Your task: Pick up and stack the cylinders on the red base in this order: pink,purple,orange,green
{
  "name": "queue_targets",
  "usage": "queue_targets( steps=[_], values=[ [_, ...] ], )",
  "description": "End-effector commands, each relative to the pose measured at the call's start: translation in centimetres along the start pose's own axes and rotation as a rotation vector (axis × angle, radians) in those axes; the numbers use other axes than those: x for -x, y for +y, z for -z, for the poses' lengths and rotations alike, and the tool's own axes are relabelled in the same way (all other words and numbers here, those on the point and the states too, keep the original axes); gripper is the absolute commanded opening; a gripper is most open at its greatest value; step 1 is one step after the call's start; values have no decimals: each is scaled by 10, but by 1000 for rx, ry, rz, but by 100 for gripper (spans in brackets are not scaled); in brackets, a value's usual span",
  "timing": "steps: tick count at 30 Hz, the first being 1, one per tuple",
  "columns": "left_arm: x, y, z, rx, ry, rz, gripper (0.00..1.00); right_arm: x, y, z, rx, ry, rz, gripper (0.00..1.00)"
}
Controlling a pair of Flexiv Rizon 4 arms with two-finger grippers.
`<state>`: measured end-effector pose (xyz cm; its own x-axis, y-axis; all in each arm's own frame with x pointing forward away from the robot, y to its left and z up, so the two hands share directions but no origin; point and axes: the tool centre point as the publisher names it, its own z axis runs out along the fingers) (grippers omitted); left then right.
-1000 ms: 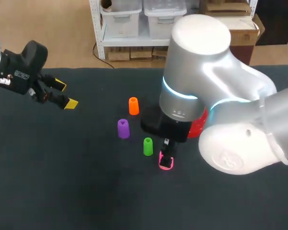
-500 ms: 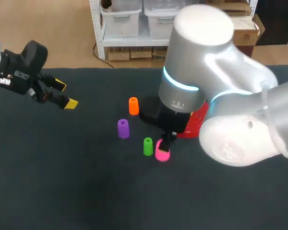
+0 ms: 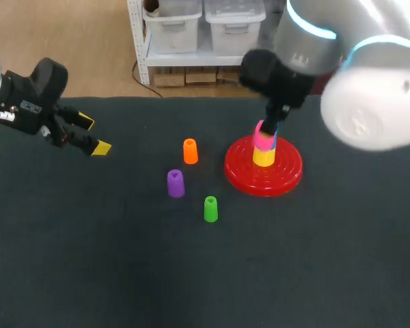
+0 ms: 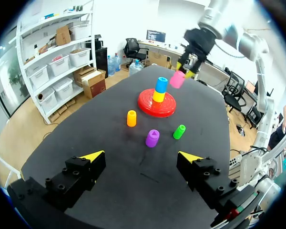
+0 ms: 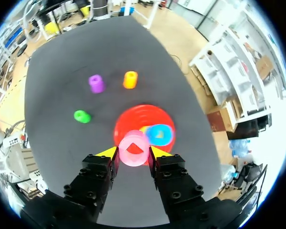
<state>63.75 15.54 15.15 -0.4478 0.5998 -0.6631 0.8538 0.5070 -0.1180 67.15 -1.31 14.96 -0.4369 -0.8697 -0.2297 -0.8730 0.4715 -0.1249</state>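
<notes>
Right jaws clamp pink cylinder (image 5: 133, 149) over red base (image 3: 287, 174), just beside yellow-blue post (image 4: 160, 89). Centre on post top, keep upright, lower slowly, release only once seated. Left jaws open, empty, well apart over bench (image 3: 89, 260).

Our gripper (image 5: 133, 151) clasps a pink cylinder (image 5: 133, 160) over the red base (image 5: 136, 120), beside a blue piece (image 5: 159, 134); a purple cylinder (image 5: 96, 83), orange cylinder (image 5: 130, 79) and green cylinder (image 5: 81, 116) sit ahead.
</notes>
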Motion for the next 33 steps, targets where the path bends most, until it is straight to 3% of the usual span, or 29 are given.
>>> queue_targets(
  steps=[1, 11, 22, 33],
  values=[
    [1, 2, -1, -2, 6, 0, 100, 15, -35, -4, 21, 45, -23, 0],
    [1, 2, -1, -2, 6, 0, 100, 19, -55, -12, 84, 66, -149, 0],
    [1, 2, -1, -2, 6, 0, 100, 15, -40, -7, 128, 58, -146, 0],
    [1, 2, -1, -2, 6, 0, 100, -3, -38, -19, 93, 102, -129, 0]
  ],
)
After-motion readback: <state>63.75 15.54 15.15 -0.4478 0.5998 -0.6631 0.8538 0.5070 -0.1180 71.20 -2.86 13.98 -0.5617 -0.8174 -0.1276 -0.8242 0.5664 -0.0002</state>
